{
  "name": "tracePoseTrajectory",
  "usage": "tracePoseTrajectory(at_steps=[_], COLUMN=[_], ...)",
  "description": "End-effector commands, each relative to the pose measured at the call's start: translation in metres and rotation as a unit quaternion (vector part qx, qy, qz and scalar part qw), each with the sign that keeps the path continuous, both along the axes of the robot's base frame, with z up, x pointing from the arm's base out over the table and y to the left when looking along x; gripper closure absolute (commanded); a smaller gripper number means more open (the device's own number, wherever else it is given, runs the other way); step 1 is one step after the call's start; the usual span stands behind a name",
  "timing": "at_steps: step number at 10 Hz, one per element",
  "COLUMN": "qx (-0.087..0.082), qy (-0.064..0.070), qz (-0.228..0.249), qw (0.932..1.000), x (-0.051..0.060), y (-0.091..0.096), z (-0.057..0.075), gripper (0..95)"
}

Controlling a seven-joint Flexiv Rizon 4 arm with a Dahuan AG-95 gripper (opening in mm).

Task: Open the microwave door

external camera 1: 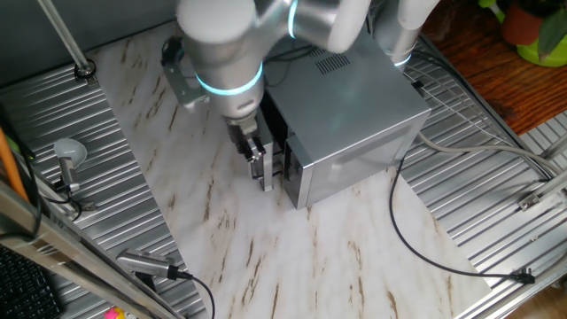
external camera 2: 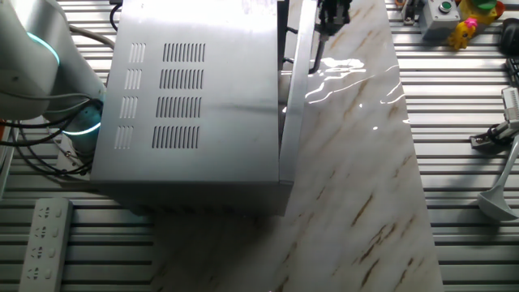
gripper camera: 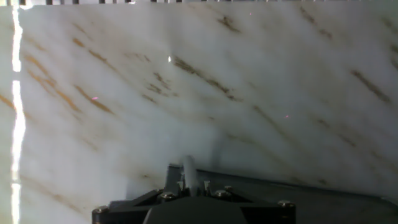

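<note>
The microwave door (external camera 2: 293, 89) is ajar, swung a little off the front of the silver microwave (external camera 2: 195, 97) in the other fixed view, its far end standing clear of the box with a dark gap showing behind it. The tool (external camera 1: 262, 168) is down at that free edge, at about 9 o'clock of the box in one fixed view, pressed close against the door's edge (external camera 1: 285, 164); it is nearly shut, not standing wide. In the hand view the marbled tabletop (gripper camera: 249, 81), the door's dark edge and the pale handle between the fingers show.

Around it: a black cable (external camera 1: 416, 230) loops over the tabletop at 4 o'clock of the oven, well apart from the door. A white power strip (external camera 2: 45, 243) lies at 8 o'clock of the box in the other fixed view. A button box (external camera 2: 438, 16) sits between 2 and 3 o'clock, off the marble. The robot's arm (external camera 1: 230, 44) hangs over the oven's far left corner, with part of the handle still in sight.
</note>
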State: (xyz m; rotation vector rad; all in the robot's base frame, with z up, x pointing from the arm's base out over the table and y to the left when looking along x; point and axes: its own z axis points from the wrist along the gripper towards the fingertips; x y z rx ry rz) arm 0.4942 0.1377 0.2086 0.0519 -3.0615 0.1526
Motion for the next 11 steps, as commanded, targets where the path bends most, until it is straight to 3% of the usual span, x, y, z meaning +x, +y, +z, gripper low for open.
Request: tracePoseTrajectory(at_steps=[1, 2, 5, 6, 9, 11], qx=[0.080, 0.063, 0.059, 0.057, 0.036, 0.034], qy=[0.003, 0.000, 0.000, 0.001, 0.009, 0.014], qz=[-0.020, 0.003, 0.016, 0.025, 0.065, 0.066], qw=[0.9966, 0.9980, 0.9982, 0.9981, 0.9972, 0.9972], x=[0.007, 0.011, 0.010, 0.011, 0.007, -0.001], y=[0.000, 0.001, 0.002, 0.003, 0.009, 0.014], z=[0.007, 0.009, 0.011, 0.018, 0.043, 0.061], gripper=[38.0, 38.0, 38.0, 57.0, 57.0, 95.0])
